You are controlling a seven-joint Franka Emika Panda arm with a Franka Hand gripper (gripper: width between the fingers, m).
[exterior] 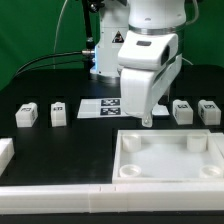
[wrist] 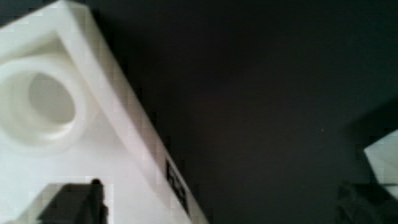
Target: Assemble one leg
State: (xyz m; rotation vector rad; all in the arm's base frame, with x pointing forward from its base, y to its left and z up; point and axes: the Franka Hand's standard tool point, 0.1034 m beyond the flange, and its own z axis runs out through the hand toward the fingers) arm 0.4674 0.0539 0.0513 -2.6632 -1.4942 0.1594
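We judge this the approach: the gripper hangs empty, fingers spread wide, over the far rim of the tray-like piece. The nearest leg stands just to the exterior view's right (untouched); next we must centre over it and descend.

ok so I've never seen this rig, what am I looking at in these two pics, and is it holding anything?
It is one white robot arm with a two-finger gripper. One picture comes from a camera off the arm. The other comes from a camera on its wrist, looking past the dark fingers.

On the black table lie:
- two small legs on the exterior view's left, and two more on its right
- a flat marker board
- a big tray-like piece with round sockets
- long white bars

The gripper is open and holds nothing. It hangs at a corner of the tray-like piece.
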